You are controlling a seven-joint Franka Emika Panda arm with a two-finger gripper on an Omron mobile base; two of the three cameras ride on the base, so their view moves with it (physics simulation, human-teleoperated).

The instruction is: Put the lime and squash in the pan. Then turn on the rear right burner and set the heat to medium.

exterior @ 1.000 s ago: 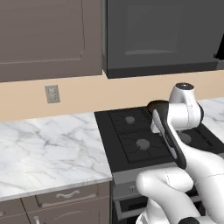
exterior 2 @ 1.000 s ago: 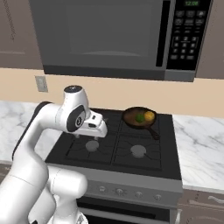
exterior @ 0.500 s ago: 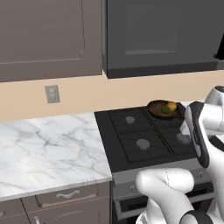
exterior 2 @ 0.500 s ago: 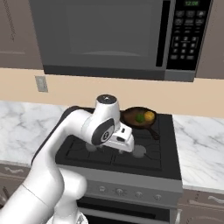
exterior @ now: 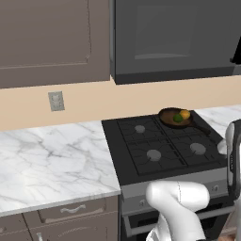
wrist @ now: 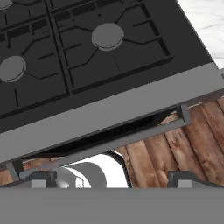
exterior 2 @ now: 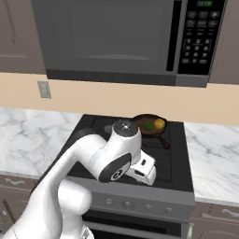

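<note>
The dark brown pan rests on the rear right burner of the black stove, and it hides the burner's cap. Inside it lie the green lime and, touching it, the yellow-orange squash. My gripper hangs over the stove's front right edge, well in front of the pan. In the hand view my gripper stands open with nothing between its fingertips, looking down on the front right burner and the stove's front panel.
A row of knobs lines the grey front panel, with the oven handle and wooden floor below. Marble counters flank the stove. The pan's handle points forward. A microwave hangs overhead.
My arm has swung from above the stove's front left to its front right edge, and the hand has dropped lower. Pan, lime and squash have not moved.
</note>
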